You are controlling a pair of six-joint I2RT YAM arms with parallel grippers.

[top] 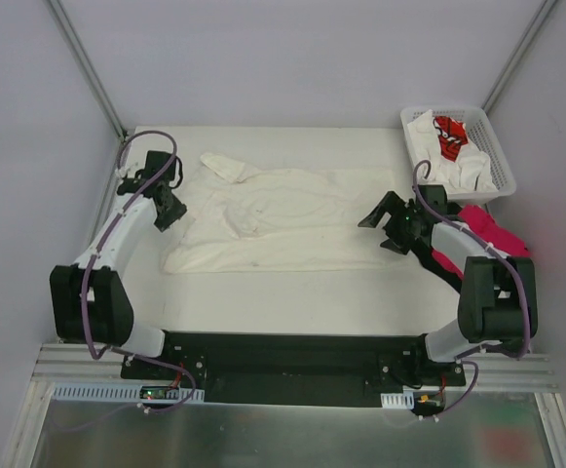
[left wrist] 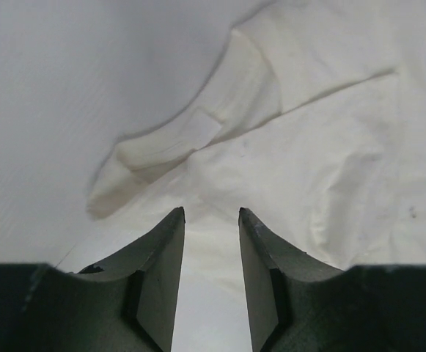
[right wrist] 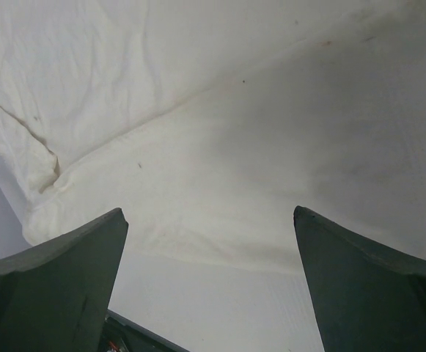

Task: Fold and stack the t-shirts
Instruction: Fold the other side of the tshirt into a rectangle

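Lying ahead of both jaws: t-shirt (top: 292,222)

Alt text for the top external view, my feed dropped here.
A cream t-shirt lies spread on the table between the partly open left gripper and open right gripper. A basket of shirts stands far right, a pink shirt just nearer.
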